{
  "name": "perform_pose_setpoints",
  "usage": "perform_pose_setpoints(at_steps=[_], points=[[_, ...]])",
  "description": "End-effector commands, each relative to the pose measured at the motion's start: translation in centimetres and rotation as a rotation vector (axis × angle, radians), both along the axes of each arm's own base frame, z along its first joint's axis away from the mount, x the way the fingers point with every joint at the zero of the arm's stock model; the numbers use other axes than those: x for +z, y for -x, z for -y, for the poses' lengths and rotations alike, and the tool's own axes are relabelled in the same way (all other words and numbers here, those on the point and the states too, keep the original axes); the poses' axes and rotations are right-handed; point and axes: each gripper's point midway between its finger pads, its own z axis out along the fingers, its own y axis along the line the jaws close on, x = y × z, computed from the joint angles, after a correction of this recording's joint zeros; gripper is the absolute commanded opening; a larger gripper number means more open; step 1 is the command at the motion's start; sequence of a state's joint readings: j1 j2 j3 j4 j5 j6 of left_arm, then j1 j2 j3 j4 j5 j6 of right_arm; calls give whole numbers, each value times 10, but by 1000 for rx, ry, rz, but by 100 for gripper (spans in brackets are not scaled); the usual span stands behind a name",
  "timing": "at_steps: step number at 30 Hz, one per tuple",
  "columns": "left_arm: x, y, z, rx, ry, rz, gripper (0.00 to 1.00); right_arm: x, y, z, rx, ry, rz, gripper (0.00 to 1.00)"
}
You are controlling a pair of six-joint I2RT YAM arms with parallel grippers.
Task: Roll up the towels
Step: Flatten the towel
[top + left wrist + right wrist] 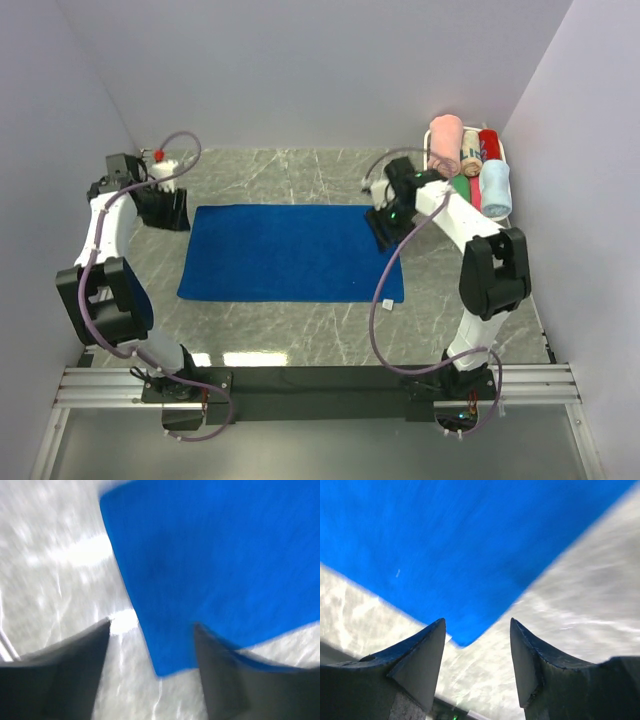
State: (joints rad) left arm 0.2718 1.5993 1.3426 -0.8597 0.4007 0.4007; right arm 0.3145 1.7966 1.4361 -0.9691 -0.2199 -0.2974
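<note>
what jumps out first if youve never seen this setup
A royal blue towel lies spread flat in the middle. The left tool and right tool hang open at its two far corners. A pale blue towel sits rolled beside other rolled towels at the far right.

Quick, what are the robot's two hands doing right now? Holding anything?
Left gripper: open, holding nothing, above a corner of the royal blue towel.
Right gripper: open, holding nothing, above another corner of it.
</note>
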Motion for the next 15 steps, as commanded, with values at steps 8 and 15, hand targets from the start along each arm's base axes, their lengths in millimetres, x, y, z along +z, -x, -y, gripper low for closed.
perform_pose_setpoints(at_steps=[8,15], points=[[61,-75,9,-120,78,326,90,34,-132,36,-172,34,219,54],[46,-102,-3,-79,120,261,79,-5,-173,35,-216,58,216,45]])
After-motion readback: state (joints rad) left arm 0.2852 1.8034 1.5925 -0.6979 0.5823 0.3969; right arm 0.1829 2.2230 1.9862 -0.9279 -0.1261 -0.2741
